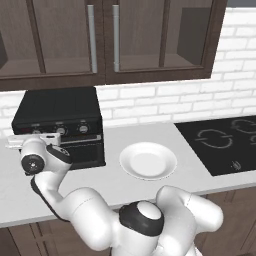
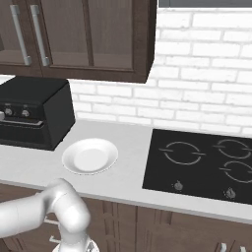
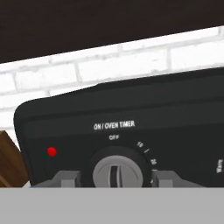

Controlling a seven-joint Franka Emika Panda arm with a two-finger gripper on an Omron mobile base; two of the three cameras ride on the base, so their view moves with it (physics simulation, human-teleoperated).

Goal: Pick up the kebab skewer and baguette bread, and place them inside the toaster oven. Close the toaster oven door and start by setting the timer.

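**Pincer at the timer knob**

In your hand view the pincer [image 3: 113,178] straddles the timer knob [image 3: 117,171] on the toaster oven [image 3: 131,113]: one grey fingertip [image 3: 65,179] sits just left of the knob and the other just right of it, the jaws wide open with a gap on each side of its silver ring. The pads do not press it. The knob's centre ridge stands roughly upright under the label "ON / OVEN TIMER", near the "OFF" mark, and a red lamp [image 3: 52,152] shows to its left.

From the left base view the oven [image 1: 60,122] stands on the worktop [image 1: 115,190] against the brick wall, front facing you, its long side running left to right. The toaster oven door [image 1: 82,152] stands closed. A white plate [image 1: 148,160] lies just right of it, and a black cooktop [image 1: 225,142] further right
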